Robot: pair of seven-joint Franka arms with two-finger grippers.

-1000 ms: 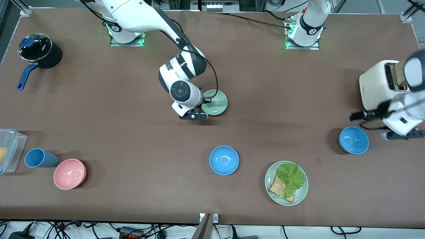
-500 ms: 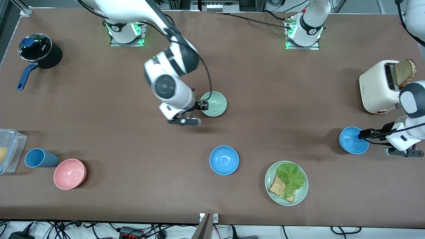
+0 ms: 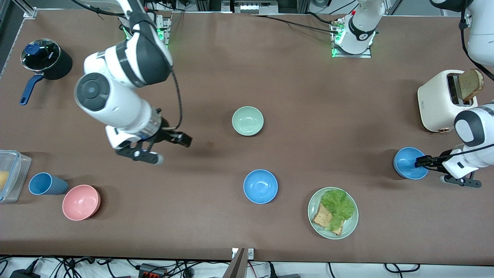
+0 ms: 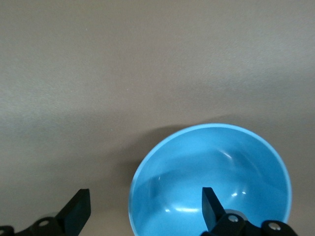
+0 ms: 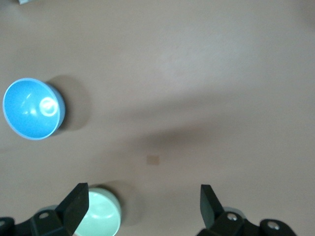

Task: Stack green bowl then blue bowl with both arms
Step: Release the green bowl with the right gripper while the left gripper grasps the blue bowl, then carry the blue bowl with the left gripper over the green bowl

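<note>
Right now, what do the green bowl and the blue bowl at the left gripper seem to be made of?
Green bowl: probably matte plastic or melamine; flat, even colour, hardly any shine. Blue bowl straddled by the open left gripper: likely the same, a little glossier; small bright highlights inside. Ceramic cannot be excluded.

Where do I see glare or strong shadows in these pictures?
Front view: soft shadows beside the green bowl and under the right gripper. Left wrist view: small bright glints inside the blue bowl, a dark shadow along its rim. Right wrist view: a white glare spot in the other blue bowl.
</note>
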